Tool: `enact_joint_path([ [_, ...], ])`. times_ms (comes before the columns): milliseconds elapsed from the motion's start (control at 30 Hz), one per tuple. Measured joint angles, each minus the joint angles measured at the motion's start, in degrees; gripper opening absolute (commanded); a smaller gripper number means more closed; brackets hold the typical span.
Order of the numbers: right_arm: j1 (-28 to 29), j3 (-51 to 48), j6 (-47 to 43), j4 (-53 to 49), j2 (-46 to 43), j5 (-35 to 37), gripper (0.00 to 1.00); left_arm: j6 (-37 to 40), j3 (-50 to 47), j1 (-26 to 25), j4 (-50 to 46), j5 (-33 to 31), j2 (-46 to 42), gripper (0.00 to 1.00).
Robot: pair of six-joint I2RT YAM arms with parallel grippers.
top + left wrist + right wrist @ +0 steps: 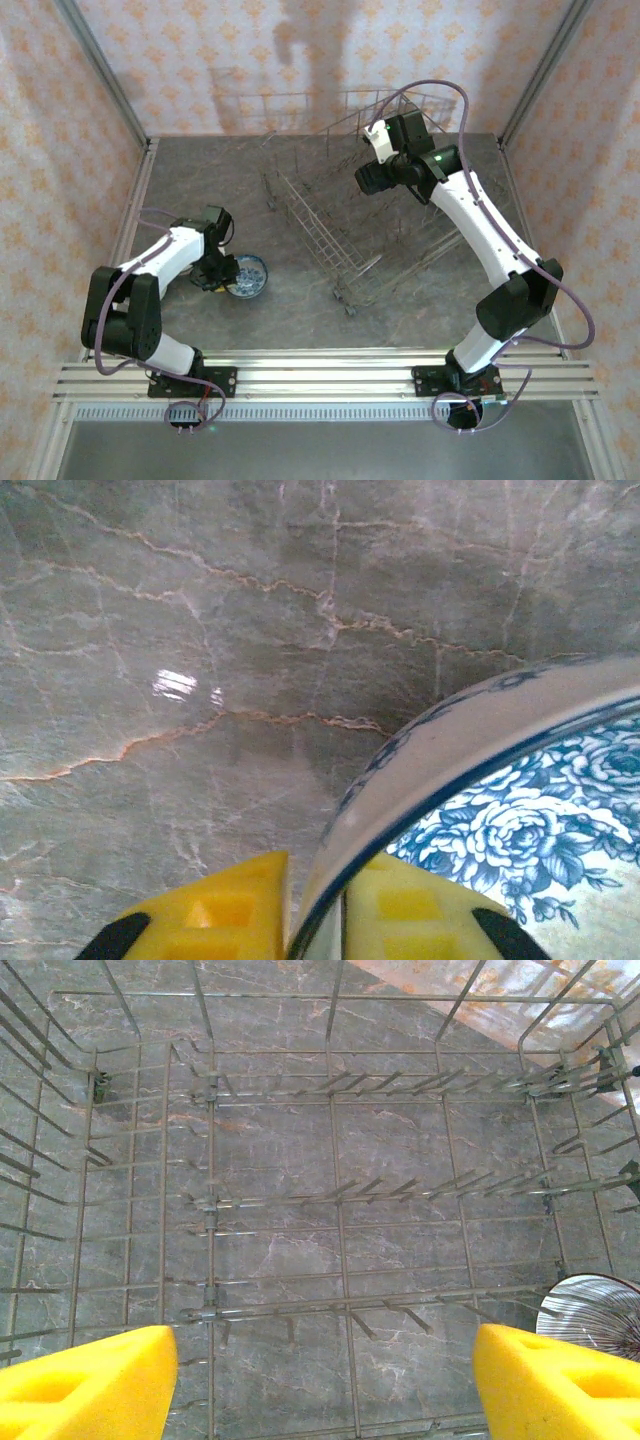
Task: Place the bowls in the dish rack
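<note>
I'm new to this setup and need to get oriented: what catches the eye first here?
First, the blue-flowered bowl on the marble table at near left, its rim pinched between the yellow fingers of the left hand. Then the big wire dish rack, set at an angle mid-table, with the right hand spread open above its tined floor.

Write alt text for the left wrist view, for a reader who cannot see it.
The left gripper pinches the rim of a bowl, one yellow finger outside and one inside. The bowl has a blue rim line and blue roses printed inside, and sits on a grey marbled table with thin orange veins.
</note>
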Motion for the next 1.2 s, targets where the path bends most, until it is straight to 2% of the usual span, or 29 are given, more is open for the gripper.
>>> enact_joint_path([
  [367, 0.0, 0.02, 0.02, -0.04, -0.22, 0.0, 0.77, -0.68, -0.85, -0.37, 0.68, 1.51, -5.66, 0.01],
  [567, 0.0, 2.1, 0.46, -1.55, -0.22, 0.02, 0.76, -1.75, 2.23, -0.37, -1.22, 0.94, -14.08, 0.0],
  [767, 1.42, 7.04, 0.9, -3.19, -0.63, 1.79, 0.75, -2.47, 15.93, -0.35, -4.76, -3.37, -19.82, 0.0],
  [933, 5.2, 9.86, 1.14, -3.65, -2.73, 1.62, 0.74, -2.99, 29.77, -0.72, -5.29, -5.57, -20.02, 0.0],
  [1033, 7.58, 11.28, 1.62, -3.34, -4.26, 0.63, 0.73, -3.32, 36.54, -3.02, -4.96, -6.08, -17.7, 0.0],
  [1200, 11.5, 12.85, 2.62, -2.54, -6.29, -1.92, 0.72, -5.01, 40.76, -8.5, -4.37, -6.29, -13.73, 0.0],
])
